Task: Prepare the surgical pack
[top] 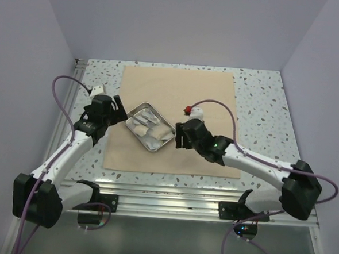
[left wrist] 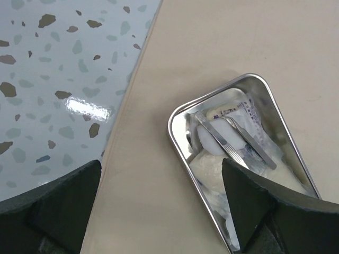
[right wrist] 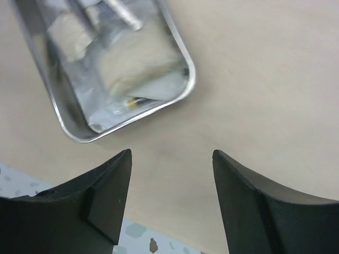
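Tan cloth wrap [top: 183,93] lies spread flat as one large sheet on the speckled table [top: 257,103], so we find the surgical pack [top: 156,159] open rather than bundled. On the wrap, left of its middle and turned at an angle to its edges, sits the small steel tray [top: 136,111]. Inside it we make out white packets [left wrist: 212,144] and, lying across them, a pair of metal tweezers [left wrist: 235,145] (the left wrist camera shows these best).

The left gripper [top: 117,109] hovers just beside the tray's left corner, over the wrap near its left edge. Its jaws stand wide apart with nothing between them, and one dark fingertip overlaps the tray in its own view. The right gripper [top: 179,136] hangs just beside the tray's right corner, also over the wrap. Its jaws too are apart and hold nothing. Between its two dark fingers [right wrist: 106,196] we see only bare cloth, with the tray's rounded corner a little beyond the tips. Neither gripper touches the tray, as far as we can tell.
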### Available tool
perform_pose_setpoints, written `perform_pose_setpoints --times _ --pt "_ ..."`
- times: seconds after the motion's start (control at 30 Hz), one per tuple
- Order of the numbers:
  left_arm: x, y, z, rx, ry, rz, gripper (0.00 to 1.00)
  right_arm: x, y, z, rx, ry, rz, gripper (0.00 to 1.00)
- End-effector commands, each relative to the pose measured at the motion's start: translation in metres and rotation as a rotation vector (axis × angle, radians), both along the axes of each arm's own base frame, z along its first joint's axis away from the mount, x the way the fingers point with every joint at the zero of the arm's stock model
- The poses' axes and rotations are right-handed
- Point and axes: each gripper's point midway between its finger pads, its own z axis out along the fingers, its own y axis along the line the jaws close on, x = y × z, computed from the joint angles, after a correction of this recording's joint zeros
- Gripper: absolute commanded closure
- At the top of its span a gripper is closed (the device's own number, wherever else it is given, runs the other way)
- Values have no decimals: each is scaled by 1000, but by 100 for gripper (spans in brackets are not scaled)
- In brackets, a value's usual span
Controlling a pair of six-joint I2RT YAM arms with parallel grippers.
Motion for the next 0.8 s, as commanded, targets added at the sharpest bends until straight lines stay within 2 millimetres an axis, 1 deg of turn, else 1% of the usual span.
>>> perform_pose_setpoints --times 0.0,0.03,0.07,0.1,0.13,0.17,0.23,0.27,0.33,0.37,0.43,0.47,0.53,0.57,0.6,0.63,0.67,0.7,0.73,0.77 --pt "32 -8 1 -64 -71 33 0 2 -86 -1 75 18 -410 33" --pt "39 -8 -1 -71 -75 43 0 0 -102 -5 107 29 -518 34" --pt "49 -7 -9 -77 -51 57 0 -9 -125 -16 56 51 -594 30" --pt "56 -6 -12 -80 -45 60 0 -15 -143 -18 51 40 -669 26" --pt "64 -6 -13 -81 -46 64 0 -19 -152 -21 87 51 -764 20" --pt "75 -3 -17 -71 -34 76 0 -27 -173 -25 26 41 -825 4" --pt "88 2 -16 -53 -45 91 0 -32 -186 -29 46 51 -914 1" --pt "98 6 -17 -41 -42 95 0 -36 -189 -32 40 77 -923 1" --pt "108 12 -21 -18 -33 94 0 -35 -195 -40 43 113 -971 1" --pt "118 18 -23 -11 -22 108 0 -35 -195 -44 51 149 -988 1" --pt "124 26 -26 1 -5 116 0 -36 -195 -54 35 191 -999 1" --pt "129 35 -30 8 5 130 0 -34 -194 -58 39 204 -1004 2" --pt "133 41 -31 6 5 134 0 -37 -193 -72 16 262 -999 2" --pt "134 49 -33 7 9 146 0 -35 -191 -78 23 279 -999 4" --pt "135 52 -33 5 8 148 0 -36 -189 -83 19 309 -988 7" --pt "136 53 -33 4 7 143 0 -38 -190 -93 -8 337 -992 9" --pt "136 58 -34 5 10 153 0 -37 -190 -96 -11 352 -998 11" --pt "137 60 -33 6 8 155 0 -39 -191 -101 -24 368 -1007 15" --pt "137 61 -32 10 7 155 0 -41 -190 -105 -29 391 -1013 21" --pt "138 64 -31 13 4 159 0 -41 -191 -111 -38 406 -1021 23"
